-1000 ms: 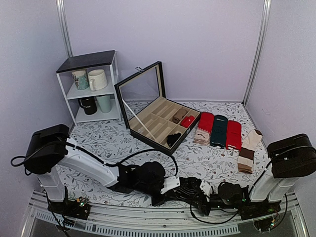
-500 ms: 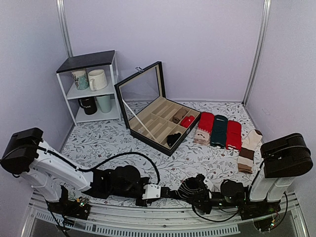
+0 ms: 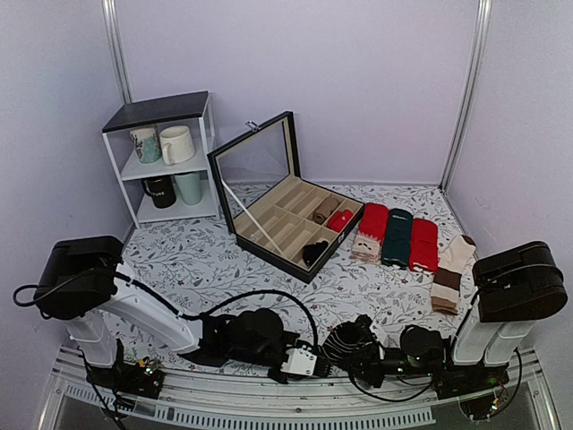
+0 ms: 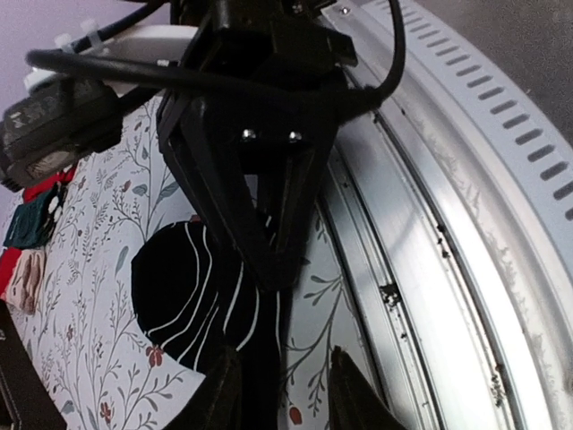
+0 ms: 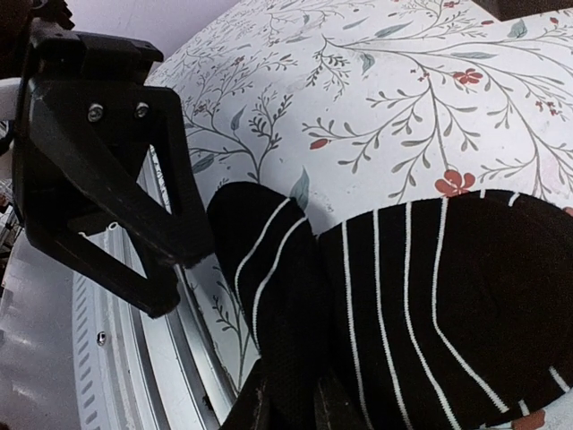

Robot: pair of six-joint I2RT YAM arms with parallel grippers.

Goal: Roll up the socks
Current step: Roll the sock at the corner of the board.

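Observation:
A black sock with thin white stripes [image 3: 347,337] lies partly rolled on the flowered cloth at the near edge, between the two grippers. My right gripper [image 3: 338,349] is shut on a folded end of the sock [image 5: 430,296]; in its wrist view the gripper [image 5: 291,408] pinches the fold. My left gripper [image 3: 315,358] is open just left of the sock. In the left wrist view the left gripper [image 4: 286,394] has its fingers apart over the cloth, and the sock [image 4: 179,287] edge runs down beside the left finger. The right gripper [image 4: 273,260] faces it low from the side.
An open black box [image 3: 288,235] holding rolled socks stands mid-table. Flat red, green and beige socks [image 3: 398,237] lie to its right, and a striped beige pair [image 3: 450,269] further right. A white shelf with mugs [image 3: 170,161] is at back left. A metal rail [image 3: 269,408] runs along the near edge.
My left gripper pulled back to the left away from the sock, then came back right and now sits open against the sock's end. The right gripper has kept hold of the sock.

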